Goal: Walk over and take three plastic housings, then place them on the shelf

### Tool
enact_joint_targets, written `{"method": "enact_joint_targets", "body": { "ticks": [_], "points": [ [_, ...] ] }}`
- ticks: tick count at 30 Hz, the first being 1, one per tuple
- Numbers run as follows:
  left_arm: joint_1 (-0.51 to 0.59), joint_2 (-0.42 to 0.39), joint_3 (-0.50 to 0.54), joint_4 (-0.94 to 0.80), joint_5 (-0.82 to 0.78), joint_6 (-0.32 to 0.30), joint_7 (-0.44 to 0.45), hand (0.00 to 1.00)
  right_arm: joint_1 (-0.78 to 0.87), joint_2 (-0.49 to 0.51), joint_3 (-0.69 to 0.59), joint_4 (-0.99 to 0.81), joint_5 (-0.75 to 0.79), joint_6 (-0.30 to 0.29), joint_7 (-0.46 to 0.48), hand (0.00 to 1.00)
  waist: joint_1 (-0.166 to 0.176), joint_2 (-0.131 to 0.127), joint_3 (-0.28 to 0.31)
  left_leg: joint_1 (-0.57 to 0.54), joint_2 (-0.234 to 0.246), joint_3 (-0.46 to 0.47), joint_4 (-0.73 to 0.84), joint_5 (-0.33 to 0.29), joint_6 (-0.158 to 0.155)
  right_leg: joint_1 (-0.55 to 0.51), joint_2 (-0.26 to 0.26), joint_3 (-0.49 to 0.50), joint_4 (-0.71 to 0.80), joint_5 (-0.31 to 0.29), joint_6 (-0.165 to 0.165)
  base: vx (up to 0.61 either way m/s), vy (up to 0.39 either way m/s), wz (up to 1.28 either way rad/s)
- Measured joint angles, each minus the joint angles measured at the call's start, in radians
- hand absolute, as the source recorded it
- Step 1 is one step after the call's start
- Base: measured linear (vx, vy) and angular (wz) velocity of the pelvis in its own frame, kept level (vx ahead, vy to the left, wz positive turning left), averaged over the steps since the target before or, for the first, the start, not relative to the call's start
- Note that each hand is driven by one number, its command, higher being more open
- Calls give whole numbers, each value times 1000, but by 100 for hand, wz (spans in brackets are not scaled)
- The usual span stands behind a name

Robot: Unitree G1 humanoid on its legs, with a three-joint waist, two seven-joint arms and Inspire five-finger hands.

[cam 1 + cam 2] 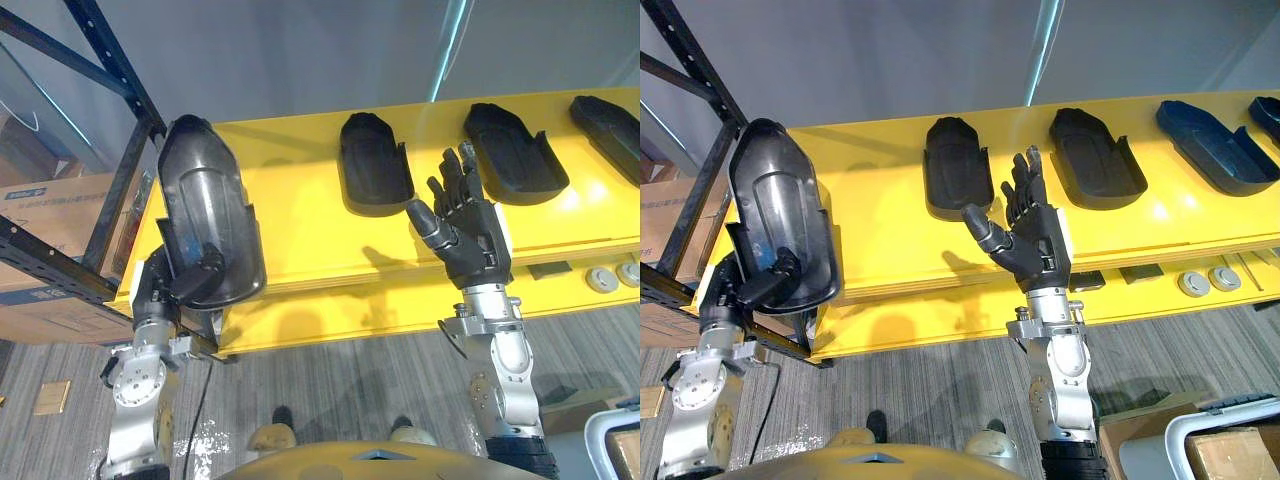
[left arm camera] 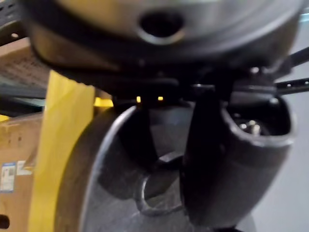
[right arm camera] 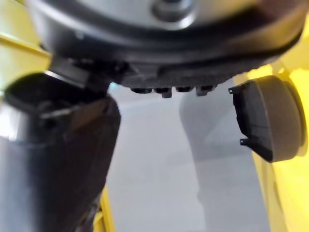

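Left eye view: the left hand (image 1: 195,278) is closed on one black plastic housing (image 1: 205,200). The thumb is hooked over the lower rim onto the hollow inner face, and the rest of the hand is behind the shell. The held housing stands roughly upright, narrow end up, hollow side toward the camera, at the left end of the yellow tabletop (image 1: 300,235). Just beyond it are the dark blue perforated posts of the shelf (image 1: 118,65), with cardboard boxes (image 1: 50,215) behind them.

Left wrist view confirms the grip: the thumb (image 2: 227,169) presses against the housing's inner surface.

Four more housings lie flat on the tabletop, hollow side up, in a row and apart from one another – a first housing (image 1: 375,165) nearest the held one, a second housing (image 1: 512,152) to its right, and a third and a fourth housing (image 1: 610,120) toward the right edge.

The right hand (image 1: 470,235) is raised with fingers straight and spread, thumb out to the side, holding nothing. It shows in front of the gap between the first and second housings; contact with either cannot be determined. Right wrist view shows the thumb (image 3: 53,159) extended – and the end of one housing on the yellow surface past it.
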Motion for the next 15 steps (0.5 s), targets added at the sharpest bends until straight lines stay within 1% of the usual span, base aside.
{"method": "enact_joint_targets", "body": {
  "ticks": [2, 3, 7, 8, 9, 12, 15],
  "points": [
    [-36, 36, 0, 57, -7, 0, -12, 0, 0, -18, 21, 0, 1, 0, 7, 100, -8, 15, -8, 1, 0, 2, 0, 0, 0, -3, 0, 5, 2, 0, 0, -23, 3, -4],
    [-47, 42, 0, 74, -9, 0, -18, 0, 0, -26, 30, 0, 1, 1, 8, 100, -8, 19, -10, 1, 0, 2, 0, 0, 0, -4, 0, 5, 3, 0, 0, -29, 3, -4],
    [-128, 74, -2, 196, -20, -1, -58, 0, -1, -72, 69, 0, 1, 4, 46, 100, -11, 53, -11, -2, 1, 2, -1, 7, 1, -15, 0, 11, 12, -1, -1, -45, 0, -3],
    [-136, 83, -2, 215, -24, -1, -65, 0, -1, -78, 76, 0, 1, 6, 50, 100, -11, 57, -12, -2, 1, 3, -1, 8, 2, -16, 0, 13, 13, -1, -1, -52, -2, -4],
    [-156, 106, -2, 258, -39, 1, -80, 0, -1, -82, 82, 0, 1, 12, 65, 100, -14, 64, -13, -2, 2, 3, -1, 9, 1, -17, 1, 14, 14, -1, -1, -35, -4, -2],
    [-212, 176, -2, 358, -53, 10, -109, 0, -6, -95, 103, 0, 3, 32, 75, 100, -22, 70, -12, -3, 2, 3, -1, 12, 2, -20, 1, 16, 18, -1, 0, -11, -2, 0],
    [-279, 242, 0, 448, -59, 36, -125, 0, -12, -116, 138, 0, 3, 51, 86, 100, -31, 72, -11, -8, 2, 4, -2, 16, 3, -33, -1, 21, 33, -4, -4, -12, 0, 0]
  ]
}}
